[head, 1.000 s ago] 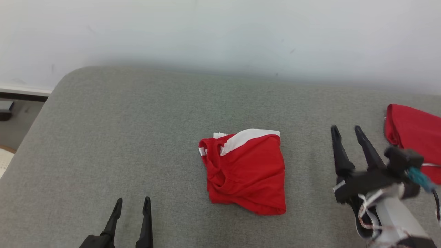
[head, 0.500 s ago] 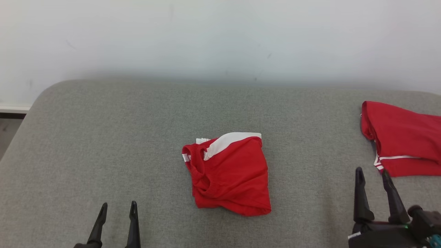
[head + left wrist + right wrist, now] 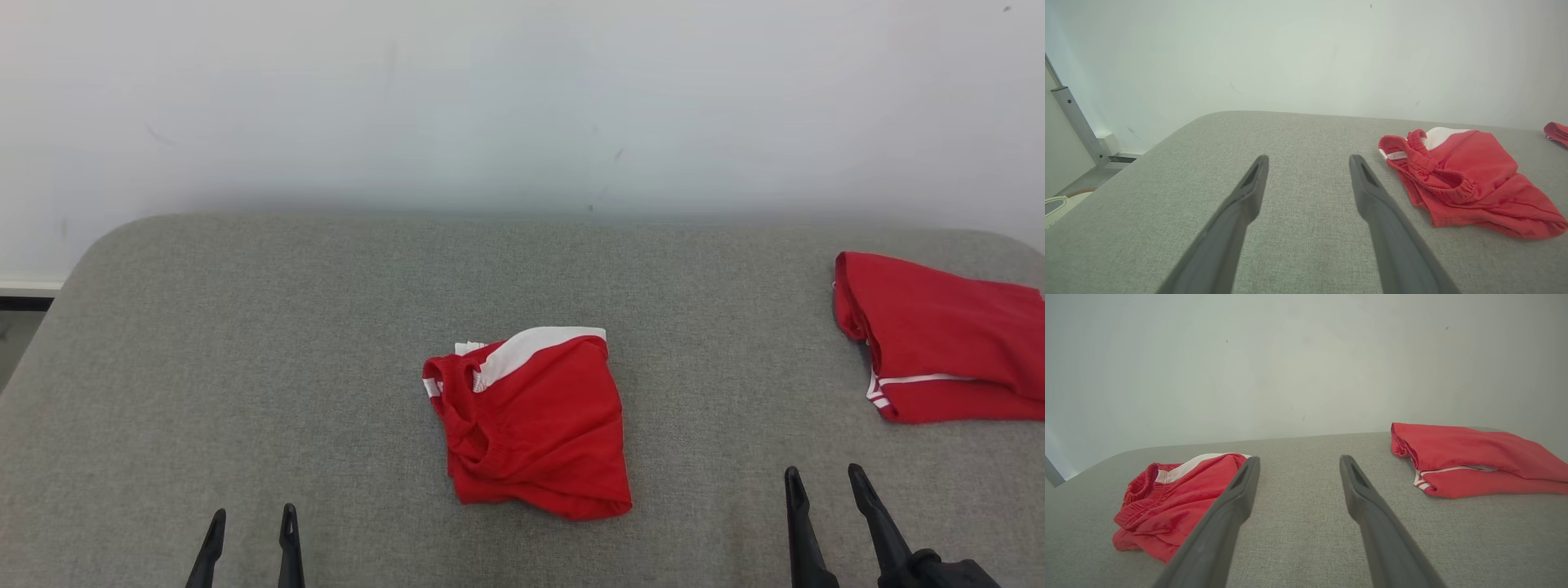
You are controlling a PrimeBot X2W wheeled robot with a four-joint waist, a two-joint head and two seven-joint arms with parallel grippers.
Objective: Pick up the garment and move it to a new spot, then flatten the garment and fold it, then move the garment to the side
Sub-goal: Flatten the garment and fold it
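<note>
Head view has a bunched garment [image 3: 535, 429], red with a white stripe, lying loosely heaped at the centre of the grey bench [image 3: 245, 327]. A folded garment [image 3: 939, 343], also red, lies flat at the right edge of the frame, well apart from it. The left gripper [image 3: 253, 511] at the lower left and the right gripper [image 3: 823, 470] at the lower right both stand wide with nothing between the fingers, touching neither piece. That fits two stages: one piece folded and laid aside with the arms drawn clear, or the bunched garment waiting for a pick; the pictures do not settle which. Either way, I judge that good work here means keeping the fingers off the cloth on any travel, so no fold gets dragged. Any grasp on the bunched garment would be surest at its gathered waistband [image 3: 1437, 179], taking few layers rather than the whole wad, since thin fabric slumps and slides. Left wrist view gives that waistband at the right of its frame, rucked and raised, which the head view flattens. Right wrist view shows the folded garment's stacked layers and thin white trim at its near edge, and the bunched garment low at its left.
</note>
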